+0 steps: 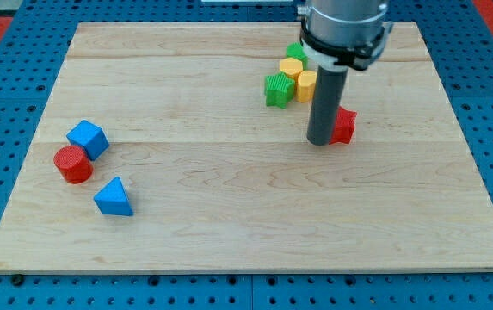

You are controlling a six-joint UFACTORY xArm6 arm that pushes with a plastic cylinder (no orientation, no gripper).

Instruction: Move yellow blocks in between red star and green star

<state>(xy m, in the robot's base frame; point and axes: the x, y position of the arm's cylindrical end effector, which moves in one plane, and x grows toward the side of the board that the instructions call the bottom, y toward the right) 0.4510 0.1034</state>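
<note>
Two yellow blocks sit at the view's top right: a yellow heart-like block and a yellow hexagon-like block. A green star lies just left of them, touching. Another green block sits behind them, partly hidden by the arm. A red star lies lower right of the yellow blocks, partly hidden by the rod. My tip rests on the board touching the red star's left side, below the yellow hexagon block.
A blue cube, a red cylinder and a blue triangle are grouped at the view's left. The wooden board lies on a blue pegboard.
</note>
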